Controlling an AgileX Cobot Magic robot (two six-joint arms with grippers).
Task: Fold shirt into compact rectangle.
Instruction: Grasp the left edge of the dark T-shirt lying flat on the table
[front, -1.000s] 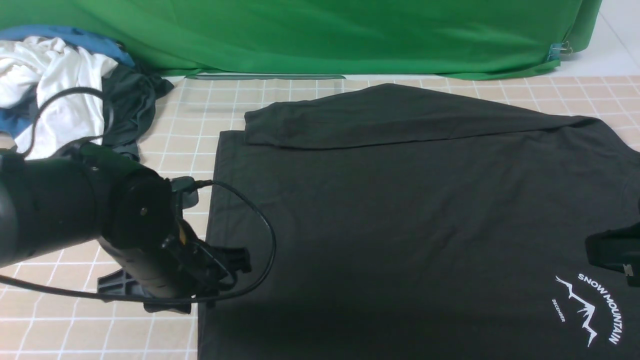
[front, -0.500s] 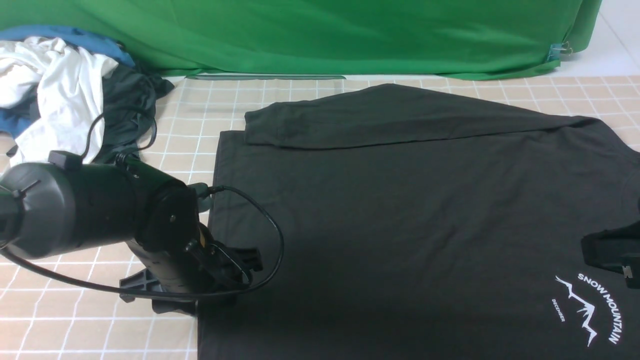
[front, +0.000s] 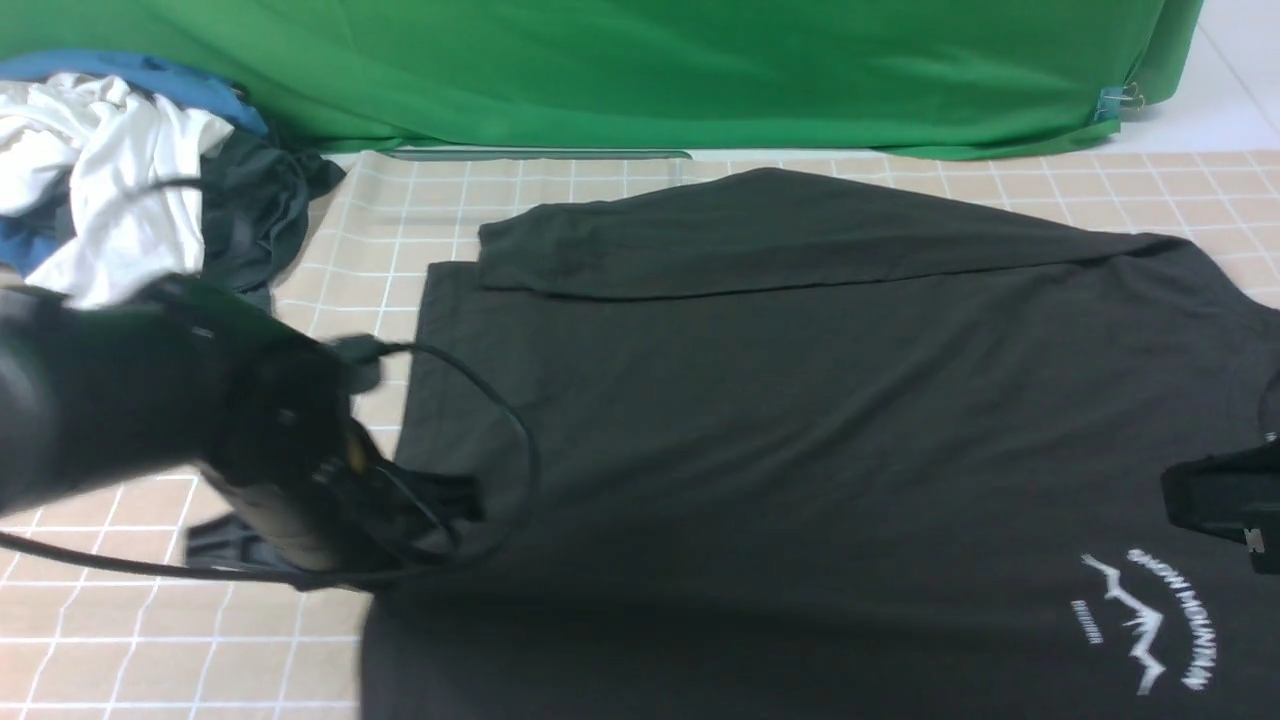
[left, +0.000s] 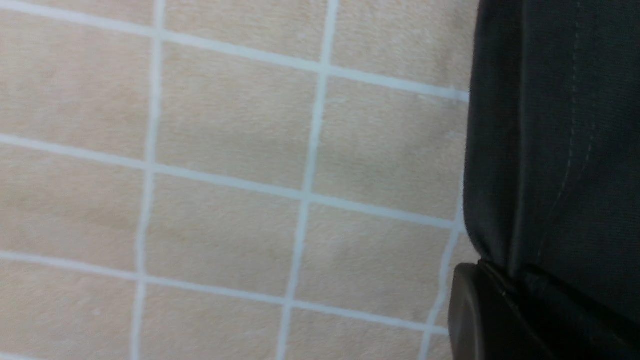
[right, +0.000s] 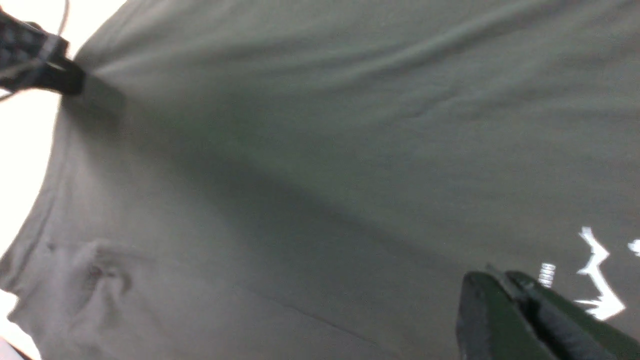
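The black shirt (front: 800, 400) lies spread flat on the checked table cover, with one sleeve (front: 780, 240) folded across its far side. Its white mountain print (front: 1150, 620) is near the right front, blurred by motion. My left gripper (front: 440, 505) is at the shirt's left hem, shut on the edge of the fabric (left: 550, 125); the cloth runs into the jaws beside the dark finger (left: 475, 315). My right gripper (front: 1205, 500) hangs at the right edge, its jaws together high above the shirt (right: 300, 150) next to the print (right: 597, 280), gripping nothing.
A pile of white, blue and dark grey clothes (front: 110, 180) sits at the back left. A green cloth backdrop (front: 640, 70) closes off the far side. The beige checked table cover (front: 150, 650) shows to the left of the shirt.
My left arm has swung left after first moving right, dragging the hem with it. The whole shirt and its print have slid left. The right gripper has stayed put.
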